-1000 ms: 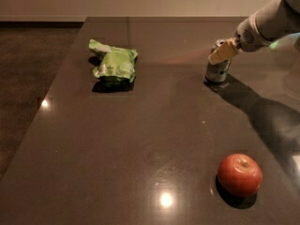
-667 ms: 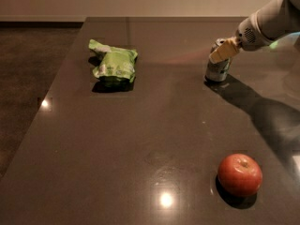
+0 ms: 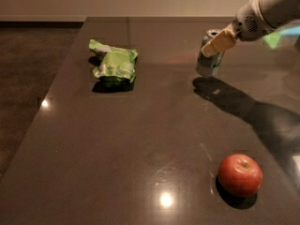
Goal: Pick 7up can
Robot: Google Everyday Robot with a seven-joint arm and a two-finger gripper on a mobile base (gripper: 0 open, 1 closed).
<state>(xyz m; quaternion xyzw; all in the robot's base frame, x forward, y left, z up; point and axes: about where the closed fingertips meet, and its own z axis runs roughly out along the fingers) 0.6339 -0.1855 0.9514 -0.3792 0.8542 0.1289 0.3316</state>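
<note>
A dark table (image 3: 140,144) holds a bag (image 3: 114,64) and an apple (image 3: 240,175). Far right, the gripper (image 3: 212,46) clamps the 7up can (image 3: 206,65).

Glossy, smooth dark tabletop (image 3: 140,149). Shiny silver-grey metal 7up can (image 3: 206,65), far right, clamped in matt cream plastic gripper (image 3: 209,48). Crinkled, glossy light-green plastic snack bag (image 3: 115,65). Smooth red apple (image 3: 240,174).

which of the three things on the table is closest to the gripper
The 7up can, tilted at the far right: the gripper is clamped on it. The green snack bag and the apple lie well away.
</note>
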